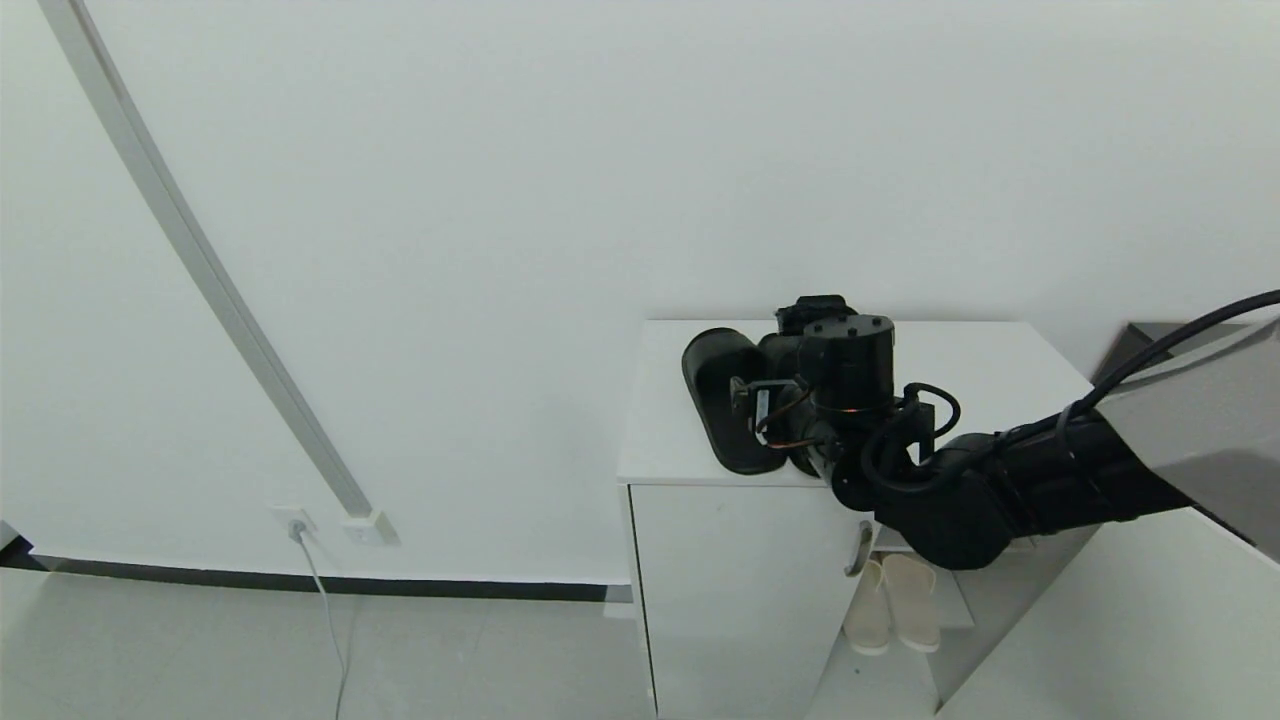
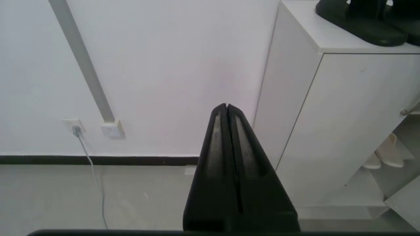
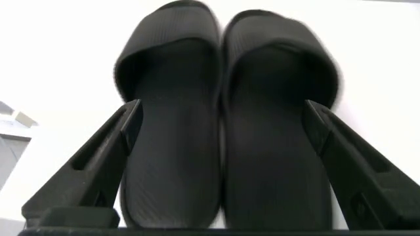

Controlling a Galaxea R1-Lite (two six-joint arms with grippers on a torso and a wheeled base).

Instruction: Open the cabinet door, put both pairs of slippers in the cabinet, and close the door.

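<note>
the left gripper [image 2: 228, 111] was held beside the cabinet [image 1: 740, 590], fingers pressed together, over open floor [image 2: 98, 196]. the right gripper [image 3: 221, 110] stood spread wide, a finger either side of the black slippers [image 3: 174, 151] near the cabinet top's front edge. white slippers [image 1: 893, 603] sat on a shelf inside, the door [image 1: 1120, 620] swung open.

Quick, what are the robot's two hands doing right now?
Left gripper: closed, empty.
Right gripper: open around the black slippers.
</note>
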